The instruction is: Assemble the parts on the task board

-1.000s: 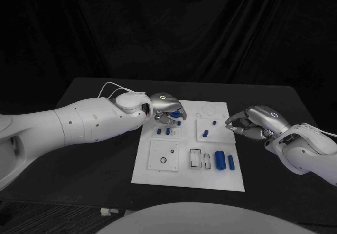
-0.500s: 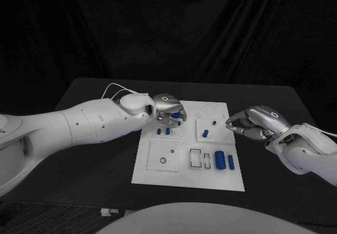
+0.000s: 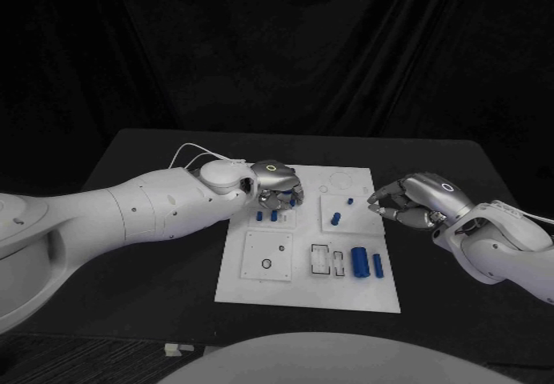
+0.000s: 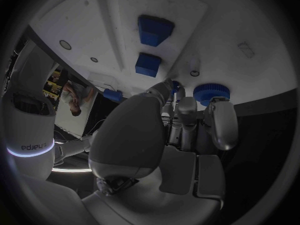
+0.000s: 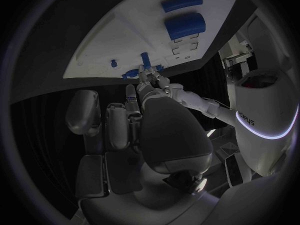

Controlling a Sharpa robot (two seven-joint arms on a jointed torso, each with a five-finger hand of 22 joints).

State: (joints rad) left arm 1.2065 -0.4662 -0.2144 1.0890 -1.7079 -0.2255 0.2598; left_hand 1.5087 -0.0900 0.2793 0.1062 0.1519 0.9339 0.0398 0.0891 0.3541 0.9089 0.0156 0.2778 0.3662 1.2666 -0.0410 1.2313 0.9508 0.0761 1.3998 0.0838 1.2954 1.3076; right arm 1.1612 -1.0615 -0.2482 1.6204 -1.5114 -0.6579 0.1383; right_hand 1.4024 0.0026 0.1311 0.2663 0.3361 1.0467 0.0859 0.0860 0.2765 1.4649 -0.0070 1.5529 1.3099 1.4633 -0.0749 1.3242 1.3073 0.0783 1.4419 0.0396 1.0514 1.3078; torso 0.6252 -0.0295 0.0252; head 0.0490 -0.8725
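White task board point(image 3: 260, 284) carries blue parts point(image 3: 361, 262) (black table point(image 3: 150, 264) beneath), silver robot hands.

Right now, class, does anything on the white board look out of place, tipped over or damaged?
Nothing stands out. The white board lies flat and square on the table, and the blue parts sit on it, none spilled onto the table.

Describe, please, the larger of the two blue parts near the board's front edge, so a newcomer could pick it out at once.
Start at the white task board in the middle of the black table and go to its near right section. Two long blue parts lie there side by side; the larger blue part is the thicker one, nearer the rectangular slots, with the thin blue part outside it.
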